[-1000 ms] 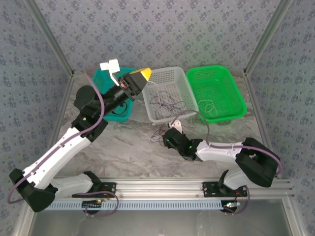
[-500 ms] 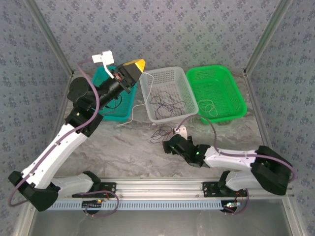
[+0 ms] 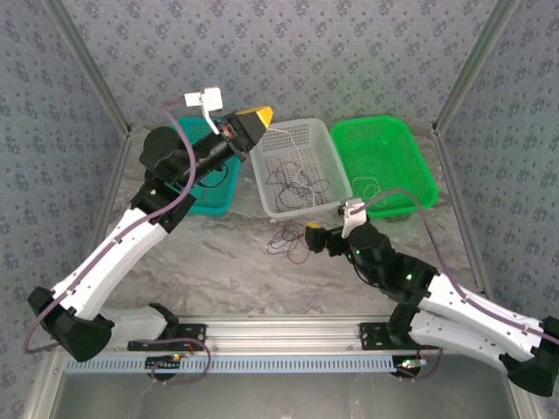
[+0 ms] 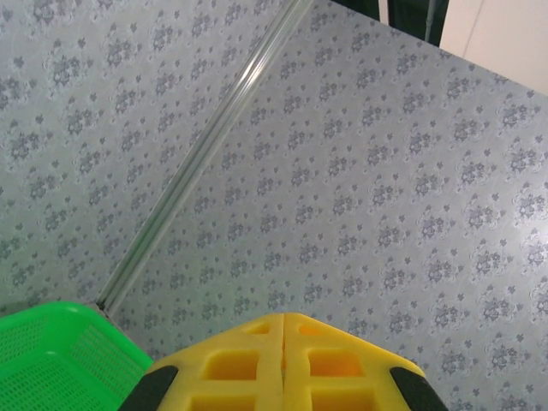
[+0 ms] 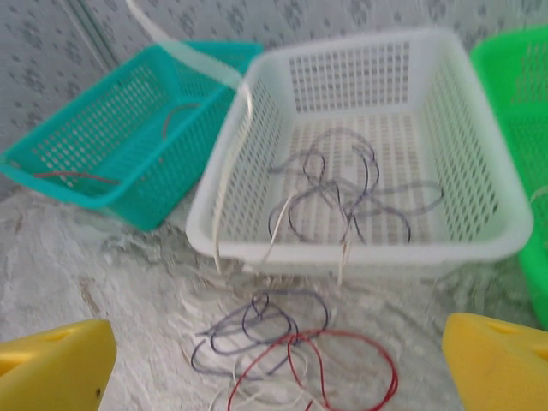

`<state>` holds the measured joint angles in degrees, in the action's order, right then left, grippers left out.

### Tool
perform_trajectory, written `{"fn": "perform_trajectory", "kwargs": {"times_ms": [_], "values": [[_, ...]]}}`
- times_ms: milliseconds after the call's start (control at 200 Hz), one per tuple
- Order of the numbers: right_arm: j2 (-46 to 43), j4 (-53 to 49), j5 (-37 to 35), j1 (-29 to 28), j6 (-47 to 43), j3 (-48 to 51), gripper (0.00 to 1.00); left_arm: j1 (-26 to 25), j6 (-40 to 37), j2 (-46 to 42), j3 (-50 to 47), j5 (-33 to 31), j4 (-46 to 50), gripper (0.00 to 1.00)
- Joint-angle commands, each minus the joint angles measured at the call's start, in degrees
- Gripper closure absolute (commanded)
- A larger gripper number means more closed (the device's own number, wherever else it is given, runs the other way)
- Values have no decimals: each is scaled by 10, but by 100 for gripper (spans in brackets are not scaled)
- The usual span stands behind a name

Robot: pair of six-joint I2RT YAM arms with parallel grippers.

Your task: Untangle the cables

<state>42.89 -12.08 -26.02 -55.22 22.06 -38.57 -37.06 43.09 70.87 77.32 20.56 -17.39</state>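
Right gripper (image 5: 274,360) has just let go. Its fingers were half apart a second ago and are now spread wide. It has backed off and is now raised near the floor tangle (image 3: 285,242), red, dark and pale loops on the table (image 3: 218,262) just in front of the white basket (image 3: 325,140).

Left gripper (image 3: 256,117) is pressed together and raised. It has stayed by the white basket's rear corner. A pale cable (image 5: 218,218) trails down from it, so I judge it pinched there.

More dark cables (image 5: 342,193) lie inside the white basket.

My read: one strand is nearly freed, and the rest is still knotted.
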Motion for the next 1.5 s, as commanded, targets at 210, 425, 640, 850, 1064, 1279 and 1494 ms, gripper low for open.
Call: {"fn": "perform_trajectory", "kwargs": {"times_ms": [210,425,640,850,1064,1279,1494], "values": [[91,58,99,64,-173,-140,0,-3,27,28,5,33,-39,100],[181,145,201,97,-188,-189,0,-9,24,23,-8,28,-38,100],[219,181,208,102,-208,-204,0,-10,26,20,-18,30,-36,100],[264,162,208,130,-261,-239,34,-10,66,20,-37,45,-73,100],[254,104,233,146,-282,-263,95,-8,43,-2,-54,20,-45,100],[236,-13,253,217,-294,-336,100,2,27,-13,-60,2,-16,62],[299,-161,204,346,-298,-469,100,3,-32,-36,-73,-49,79,1]]}}
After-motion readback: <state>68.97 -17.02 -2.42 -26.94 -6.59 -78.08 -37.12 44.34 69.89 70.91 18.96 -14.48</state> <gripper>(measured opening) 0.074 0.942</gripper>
